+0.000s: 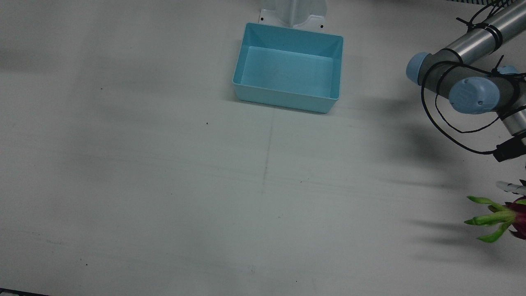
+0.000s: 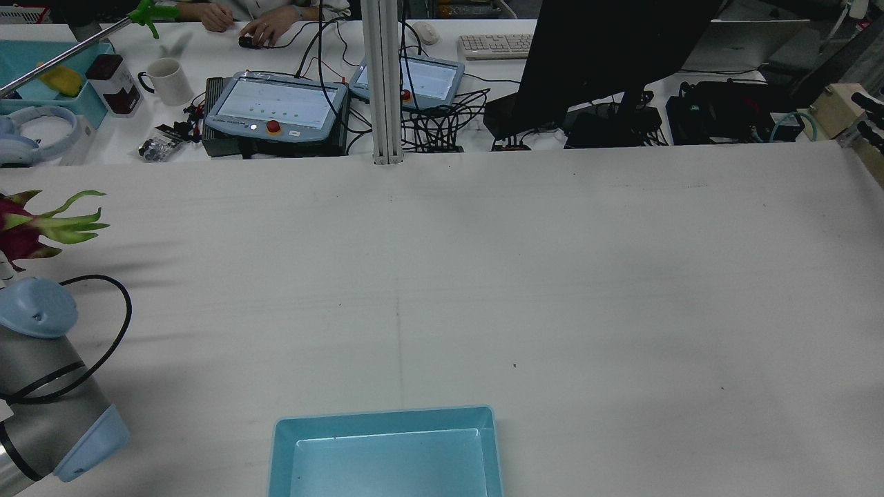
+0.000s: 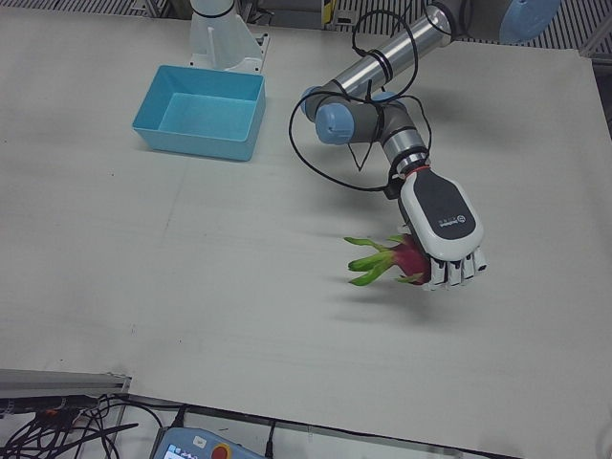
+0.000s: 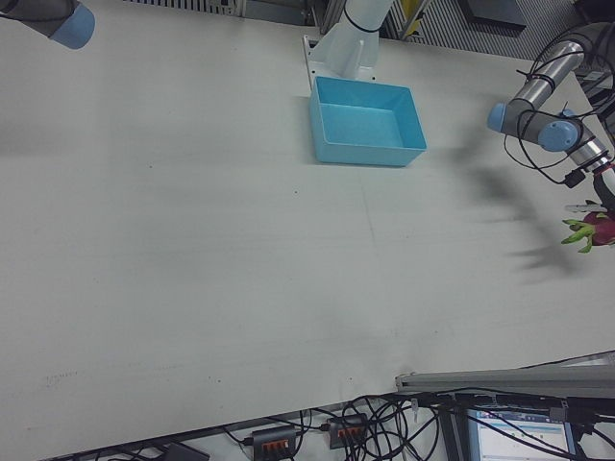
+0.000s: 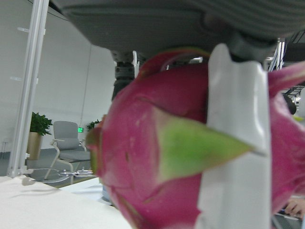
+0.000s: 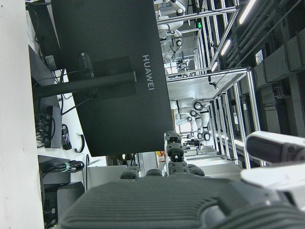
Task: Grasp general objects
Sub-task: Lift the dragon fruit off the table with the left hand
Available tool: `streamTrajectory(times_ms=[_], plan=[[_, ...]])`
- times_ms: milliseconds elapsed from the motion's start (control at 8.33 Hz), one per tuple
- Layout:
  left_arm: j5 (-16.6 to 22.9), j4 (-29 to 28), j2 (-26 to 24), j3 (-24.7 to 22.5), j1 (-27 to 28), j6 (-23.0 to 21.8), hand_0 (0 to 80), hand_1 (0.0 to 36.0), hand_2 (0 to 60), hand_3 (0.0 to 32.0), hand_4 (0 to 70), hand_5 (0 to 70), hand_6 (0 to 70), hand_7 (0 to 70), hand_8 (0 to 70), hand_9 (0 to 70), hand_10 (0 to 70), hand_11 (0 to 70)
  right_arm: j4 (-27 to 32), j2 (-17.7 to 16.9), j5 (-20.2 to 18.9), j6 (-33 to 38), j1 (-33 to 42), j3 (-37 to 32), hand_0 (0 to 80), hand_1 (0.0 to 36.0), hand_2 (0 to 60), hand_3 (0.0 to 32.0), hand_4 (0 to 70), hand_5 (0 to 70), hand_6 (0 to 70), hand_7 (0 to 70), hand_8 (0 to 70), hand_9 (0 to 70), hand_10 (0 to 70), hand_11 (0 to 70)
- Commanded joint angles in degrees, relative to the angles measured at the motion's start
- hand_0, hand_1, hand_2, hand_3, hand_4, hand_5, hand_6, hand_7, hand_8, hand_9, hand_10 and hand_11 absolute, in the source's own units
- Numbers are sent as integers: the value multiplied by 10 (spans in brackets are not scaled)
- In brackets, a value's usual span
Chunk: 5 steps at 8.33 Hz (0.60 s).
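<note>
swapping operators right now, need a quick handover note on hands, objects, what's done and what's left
Left hand: shut on the dragon fruit, fingers wrapped around it, held clear of the table; its shadow lies below it.
Right hand: only its own camera shows it; it holds nothing visible, and it is open.
Blue bin: empty, near the pedestals, well away from the fruit.
Done: fruit grasped and lifted.
Left: probably carry it to the bin and release, if that is the goal.

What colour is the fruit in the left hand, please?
The dragon fruit is magenta with green tips, clearest in the left hand view.
</note>
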Motion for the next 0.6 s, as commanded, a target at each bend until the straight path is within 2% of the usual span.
streamTrajectory(times_ms=[0,120,240,360,480], plan=[[103,-56,2,-105,-8,0,800,352,600,0,669,700,700,700,700,700,700,700,0,0,0,0,0,0,0,0,0,0,0,0,0,0,0,0,0,0],[201,-155,0,-105,-46,7,800,339,600,0,700,700,700,700,700,700,700,700,0,0,0,0,0,0,0,0,0,0,0,0,0,0,0,0,0,0],[303,-227,-5,-103,-88,22,636,317,600,0,662,700,700,700,700,700,700,700,0,0,0,0,0,-1,0,0,0,0,0,0,0,0,0,0,0,0],[405,-286,-14,-100,-140,49,610,305,600,0,635,700,700,700,700,700,700,700,0,0,0,0,0,-1,0,0,0,0,0,0,0,0,0,0,0,0],[482,-329,-18,-100,-171,61,587,294,600,0,605,700,700,700,700,700,700,700,0,0,0,0,0,-1,0,0,0,0,0,0,0,0,0,0,0,0]])
